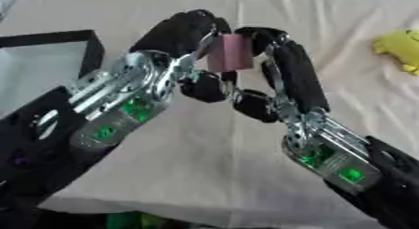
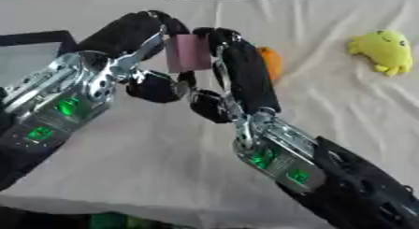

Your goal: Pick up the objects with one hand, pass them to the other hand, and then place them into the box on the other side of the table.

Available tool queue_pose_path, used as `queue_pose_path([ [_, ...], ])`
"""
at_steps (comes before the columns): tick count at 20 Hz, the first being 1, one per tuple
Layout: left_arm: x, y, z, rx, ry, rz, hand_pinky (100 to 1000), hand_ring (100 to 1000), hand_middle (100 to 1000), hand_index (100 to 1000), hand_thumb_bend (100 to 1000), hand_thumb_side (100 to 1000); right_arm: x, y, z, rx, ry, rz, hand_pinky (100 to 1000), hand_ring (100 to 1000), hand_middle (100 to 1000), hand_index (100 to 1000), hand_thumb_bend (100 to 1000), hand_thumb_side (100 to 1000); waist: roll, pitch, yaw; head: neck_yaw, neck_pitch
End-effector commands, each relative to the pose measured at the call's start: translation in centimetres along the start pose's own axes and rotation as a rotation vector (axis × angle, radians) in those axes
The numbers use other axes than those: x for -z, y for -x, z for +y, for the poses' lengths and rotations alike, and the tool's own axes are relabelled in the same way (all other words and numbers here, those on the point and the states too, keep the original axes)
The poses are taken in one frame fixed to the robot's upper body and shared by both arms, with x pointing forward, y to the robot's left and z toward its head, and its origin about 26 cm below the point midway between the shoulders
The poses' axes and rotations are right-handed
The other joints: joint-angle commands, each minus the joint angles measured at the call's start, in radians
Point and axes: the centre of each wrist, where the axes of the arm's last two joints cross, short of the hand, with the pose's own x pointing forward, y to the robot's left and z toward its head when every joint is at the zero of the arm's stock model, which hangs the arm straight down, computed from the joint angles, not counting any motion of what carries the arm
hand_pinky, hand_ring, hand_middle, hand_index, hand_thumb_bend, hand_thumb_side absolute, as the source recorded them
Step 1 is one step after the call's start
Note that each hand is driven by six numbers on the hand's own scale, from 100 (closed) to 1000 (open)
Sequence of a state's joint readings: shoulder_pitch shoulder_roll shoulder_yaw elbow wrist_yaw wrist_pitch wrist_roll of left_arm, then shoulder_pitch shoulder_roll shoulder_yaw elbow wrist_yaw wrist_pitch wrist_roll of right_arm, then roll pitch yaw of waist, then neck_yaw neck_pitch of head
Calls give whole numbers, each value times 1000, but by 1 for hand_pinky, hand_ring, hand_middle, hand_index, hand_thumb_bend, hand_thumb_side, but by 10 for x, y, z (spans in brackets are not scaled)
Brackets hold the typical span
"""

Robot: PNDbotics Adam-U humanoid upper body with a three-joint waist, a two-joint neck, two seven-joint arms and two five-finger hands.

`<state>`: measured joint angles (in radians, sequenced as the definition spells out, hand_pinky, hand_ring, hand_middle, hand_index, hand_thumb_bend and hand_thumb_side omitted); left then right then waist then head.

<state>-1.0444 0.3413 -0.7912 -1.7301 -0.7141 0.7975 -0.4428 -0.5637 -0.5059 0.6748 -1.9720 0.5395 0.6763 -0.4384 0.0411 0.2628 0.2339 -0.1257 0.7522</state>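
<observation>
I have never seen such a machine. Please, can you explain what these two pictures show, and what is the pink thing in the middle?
Both pictures come from a camera in a robot's head, one from each eye, looking down at a table covered with a cloth. The black and silver shapes are its left hand and right hand. Together they pinch a pink block above the table, as if passing it over. On the cloth lie a yellow soft toy and something orange. A black box stands at the left.

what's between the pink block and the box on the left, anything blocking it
Nothing visible on the cloth does. The pink block is held up between both hands, and only the left hand itself lies between it and the black box at the table's left edge.
</observation>
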Motion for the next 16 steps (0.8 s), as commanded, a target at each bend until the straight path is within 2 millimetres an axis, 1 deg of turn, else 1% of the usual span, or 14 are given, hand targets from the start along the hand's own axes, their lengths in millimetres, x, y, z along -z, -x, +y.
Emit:
queue_pose_path([
  [1, -5, -4, 10, -46, 79, 71, 877, 919, 614, 577, 100, 247, 1, -9, -6, 1, 56, 4, 289, 622, 558, 641, 100, 100, -1, -16, 0, 1, -12],
  [5, -8, -7, 11, -41, 77, 57, 856, 892, 578, 526, 100, 246, 1, -9, -6, 1, 61, 12, 330, 665, 598, 685, 100, 100, 0, -16, 0, 0, -12],
  [8, -11, -9, 13, -40, 78, 45, 836, 861, 540, 476, 100, 251, 1, -9, -6, -7, 63, 19, 367, 719, 650, 738, 100, 100, -1, -17, 1, 0, -12],
  [12, -16, -12, 16, -37, 76, 25, 818, 839, 519, 447, 100, 247, 0, -8, -6, -28, 62, 33, 430, 784, 722, 804, 100, 100, -2, -17, 3, -1, -12],
  [16, -22, -16, 20, -28, 70, 1, 808, 826, 508, 439, 100, 248, 0, -6, -6, -69, 48, 63, 468, 825, 763, 851, 100, 100, -1, -17, 4, -1, -11],
])
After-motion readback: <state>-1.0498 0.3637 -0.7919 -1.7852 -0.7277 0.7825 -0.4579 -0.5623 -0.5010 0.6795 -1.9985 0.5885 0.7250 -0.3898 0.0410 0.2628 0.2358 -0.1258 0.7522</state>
